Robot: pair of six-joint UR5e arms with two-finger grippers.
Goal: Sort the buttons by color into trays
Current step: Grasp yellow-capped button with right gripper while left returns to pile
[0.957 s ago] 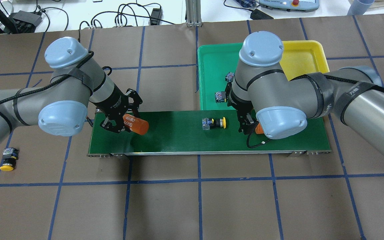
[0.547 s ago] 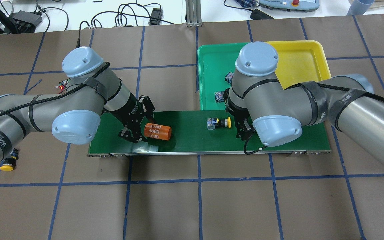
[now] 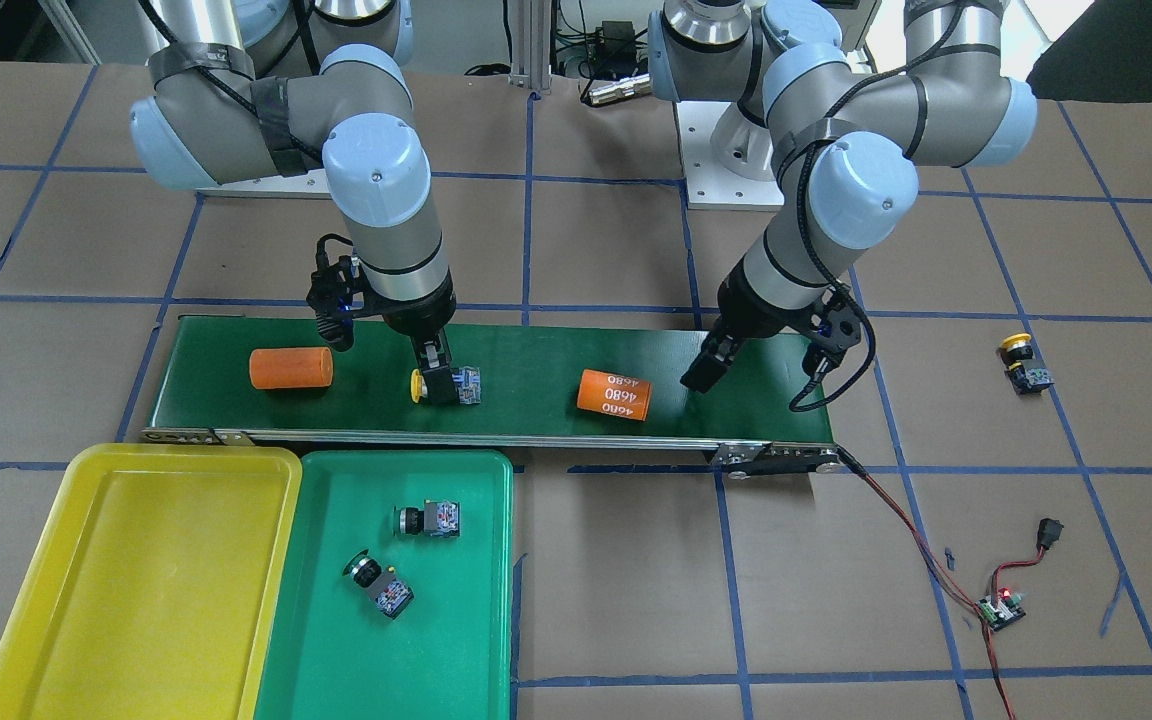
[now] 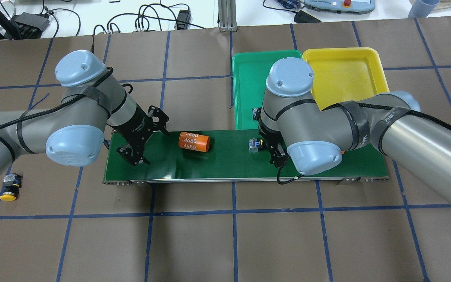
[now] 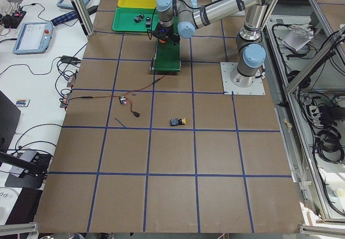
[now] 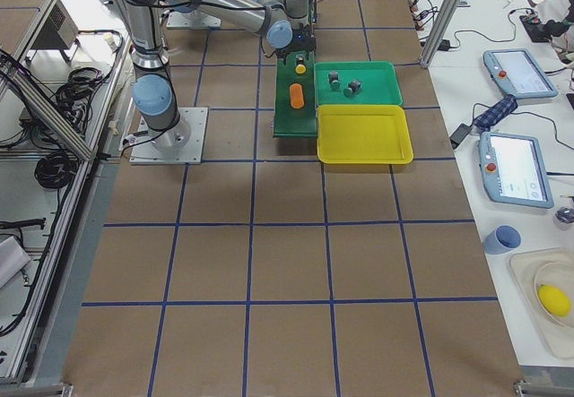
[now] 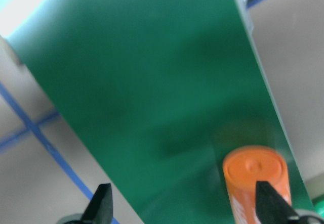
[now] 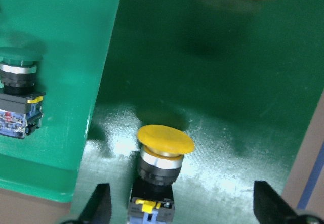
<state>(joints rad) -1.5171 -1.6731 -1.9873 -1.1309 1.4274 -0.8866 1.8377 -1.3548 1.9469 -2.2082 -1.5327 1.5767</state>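
A yellow button (image 8: 163,153) lies on the dark-green belt (image 3: 536,350). My right gripper (image 3: 441,372) hangs right over it, open, one finger (image 8: 101,204) on each side of the button without touching it. A second yellow button (image 4: 9,188) lies on the brown table, off the belt's left end. Two green buttons (image 3: 426,520) (image 3: 376,582) sit in the green tray (image 3: 476,640). Beside it the yellow tray (image 3: 136,580) holds nothing. My left gripper (image 4: 134,156) is open over the belt's left end with nothing between its fingers.
An orange cylinder printed 4680 (image 4: 194,141) lies on the belt to the right of my left gripper. A plain orange cylinder (image 3: 291,368) lies near the belt's other end. A small circuit board with wires (image 3: 998,608) lies on the table beyond the belt.
My left gripper has let go of the 4680 cylinder and drawn back left; the cylinder now lies farther right on the belt. My right gripper has moved left over the yellow button.
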